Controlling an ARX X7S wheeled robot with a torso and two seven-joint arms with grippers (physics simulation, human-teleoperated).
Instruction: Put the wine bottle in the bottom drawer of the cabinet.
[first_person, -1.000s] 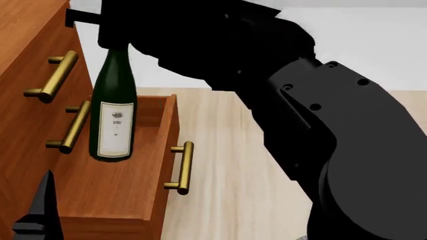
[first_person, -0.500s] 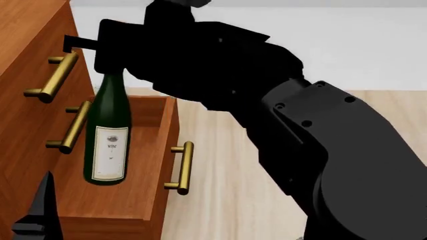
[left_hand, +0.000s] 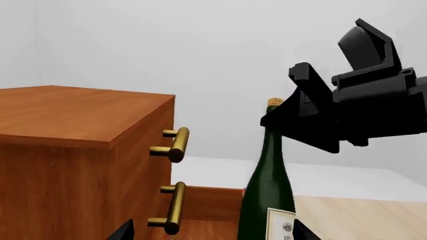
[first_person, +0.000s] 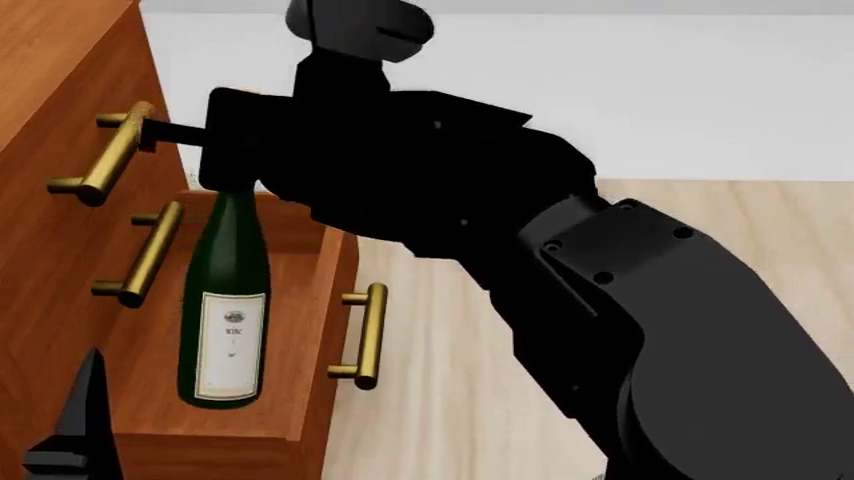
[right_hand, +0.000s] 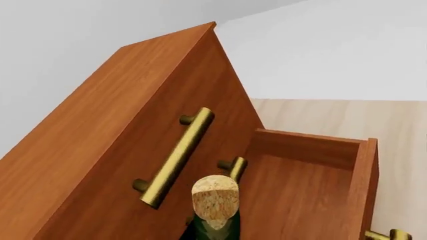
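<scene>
The wine bottle (first_person: 227, 310) stands upright inside the open bottom drawer (first_person: 315, 330) of the cabinet (first_person: 54, 60), its base low near the drawer's front wall. My right gripper (first_person: 227, 165) is shut on the bottle's neck, just under the cork (left_hand: 273, 102). In the right wrist view I see the cork (right_hand: 215, 197) from above, with the drawer (right_hand: 313, 145) behind it. That gripper's own fingers are out of that view. My left gripper (left_hand: 211, 231) is open, low beside the cabinet, with the bottle (left_hand: 267, 200) farther off.
Brass bar handles (first_person: 107, 150) of the two upper drawers stick out just left of the bottle. The bottom drawer's handle (first_person: 367, 335) faces the pale wood floor (first_person: 467, 400). My right arm (first_person: 641, 330) fills the right of the head view.
The right gripper has come down with the bottle in it. The bottle's base has sunk lower into the drawer and nearer its front. The left gripper has not moved.
</scene>
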